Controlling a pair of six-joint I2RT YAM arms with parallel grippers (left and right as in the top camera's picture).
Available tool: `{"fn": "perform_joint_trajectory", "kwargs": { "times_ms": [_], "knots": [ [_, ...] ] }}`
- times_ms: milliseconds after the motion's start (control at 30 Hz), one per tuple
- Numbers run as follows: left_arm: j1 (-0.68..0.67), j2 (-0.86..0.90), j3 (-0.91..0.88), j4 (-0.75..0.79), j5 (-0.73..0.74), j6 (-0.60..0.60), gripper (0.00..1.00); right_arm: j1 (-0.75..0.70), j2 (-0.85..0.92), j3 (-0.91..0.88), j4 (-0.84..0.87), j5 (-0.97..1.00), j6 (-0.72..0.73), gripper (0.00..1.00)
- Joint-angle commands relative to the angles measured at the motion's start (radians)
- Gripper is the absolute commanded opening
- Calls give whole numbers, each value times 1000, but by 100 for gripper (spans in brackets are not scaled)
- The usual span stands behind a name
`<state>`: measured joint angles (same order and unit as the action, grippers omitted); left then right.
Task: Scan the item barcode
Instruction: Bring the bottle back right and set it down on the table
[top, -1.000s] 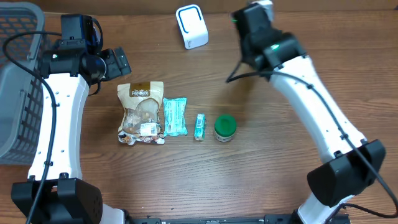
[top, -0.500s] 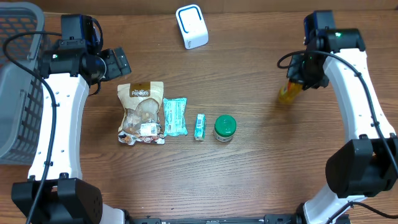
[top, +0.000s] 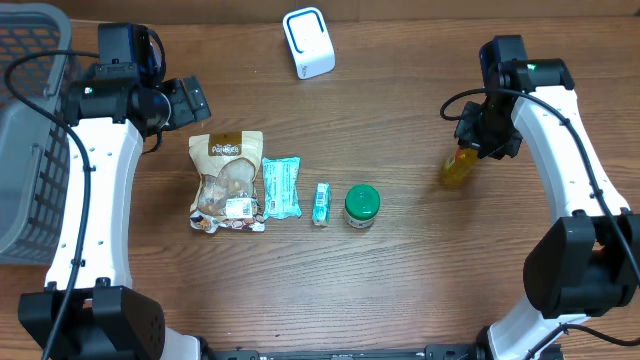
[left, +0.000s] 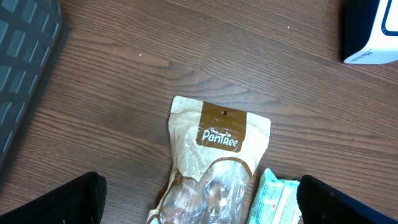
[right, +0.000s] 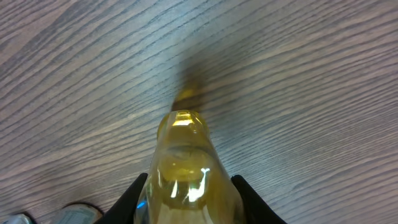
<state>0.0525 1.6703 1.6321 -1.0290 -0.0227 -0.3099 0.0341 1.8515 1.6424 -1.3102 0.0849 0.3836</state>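
Note:
My right gripper (top: 483, 138) is shut on a clear yellow bottle (top: 458, 168), which hangs tilted over the right side of the table. From the right wrist the bottle (right: 186, 162) fills the space between the fingers (right: 132, 198), pointing down at the wood. No barcode shows on it. The white scanner (top: 308, 42) stands at the back centre, well left of the bottle. My left gripper (top: 186, 100) stands open at the back left, just beyond a PanTree snack bag (top: 227, 182). Through the left wrist camera the bag (left: 217, 155) lies between wide-spread fingertips (left: 68, 199).
A teal packet (top: 281, 187), a small green box (top: 321, 203) and a green-lidded jar (top: 361, 206) lie in a row right of the bag. A grey basket (top: 25, 150) takes up the left edge. The scanner's corner (left: 373, 31) shows top right in the left wrist view.
The right arm swung from beside the scanner out to the right with the yellow bottle, then shifted slightly left and down. The left arm has not moved.

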Motion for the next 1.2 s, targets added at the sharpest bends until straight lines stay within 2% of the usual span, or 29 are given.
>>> {"fn": "perform_joint_trajectory", "kwargs": {
  "times_ms": [0, 233, 733, 833, 967, 1067, 1167],
  "knots": [
    [-7, -2, 8, 0, -7, 8, 100, 4, -9, 0, -8, -11, 14, 29],
    [-7, -2, 8, 0, -6, 8, 100, 6, -9, 0, -17, -21, 14, 38],
    [-7, -2, 8, 0, -7, 8, 100, 6, -9, -1, -29, -19, 0, 42],
    [-7, -2, 8, 0, -6, 8, 99, 6, -9, -7, 32, -19, -80, 42],
    [-7, -2, 8, 0, -7, 8, 100, 6, -9, -16, 44, -20, -100, 43],
    [-7, -2, 8, 0, -7, 8, 99, 6, -9, -34, 48, -20, -100, 49],
    [-7, -2, 8, 0, -7, 8, 100, 6, -9, -71, 78, -19, -100, 63]
  ]
}}
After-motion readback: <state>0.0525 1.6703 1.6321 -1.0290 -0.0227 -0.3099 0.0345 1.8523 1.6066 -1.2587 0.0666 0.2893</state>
